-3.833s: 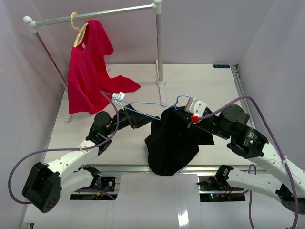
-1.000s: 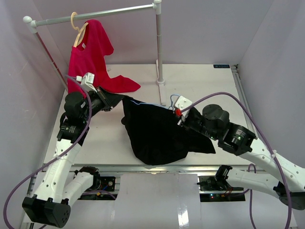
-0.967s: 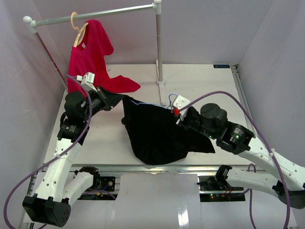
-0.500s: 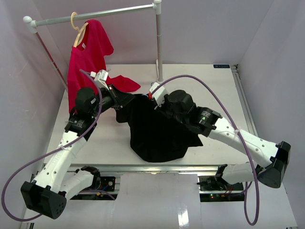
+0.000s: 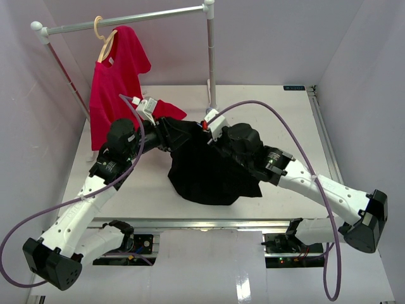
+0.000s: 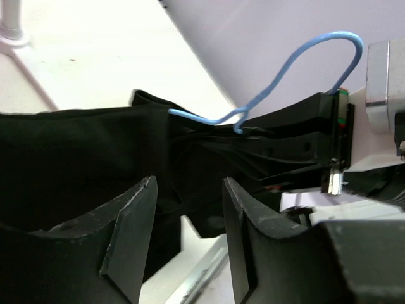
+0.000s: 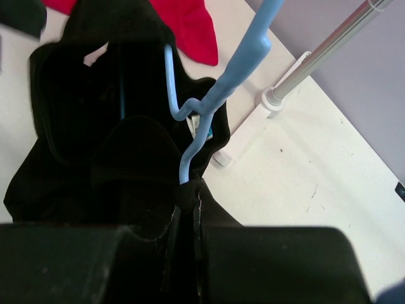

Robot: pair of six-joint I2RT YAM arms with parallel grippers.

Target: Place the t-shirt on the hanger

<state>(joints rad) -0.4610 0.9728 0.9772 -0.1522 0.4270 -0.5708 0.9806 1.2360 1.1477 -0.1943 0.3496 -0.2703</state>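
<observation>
The black t-shirt (image 5: 202,174) lies bunched on the table between my two arms, its upper edge lifted. In the right wrist view my right gripper (image 7: 185,190) is shut on the light-blue wire hanger (image 7: 218,95) just below its hook, with a fold of the t-shirt (image 7: 95,114) pinched in too. The hanger's arms run down inside the collar. From above the hanger is hidden under cloth and gripper (image 5: 210,128). My left gripper (image 6: 188,193) stands open at the shirt's left shoulder (image 6: 76,145), nothing between its fingers. The hook (image 6: 304,63) rises beyond it.
A red shirt (image 5: 117,95) hangs on a wooden hanger (image 5: 106,41) from the rail (image 5: 139,19) at the back left, its hem lying on the table just behind my left gripper (image 5: 166,132). The rack's right post (image 5: 212,63) stands close behind my right gripper.
Both arms have carried the shirt and hanger toward the back of the table, the right arm swinging left. My left gripper has let go of the cloth and is opening.
</observation>
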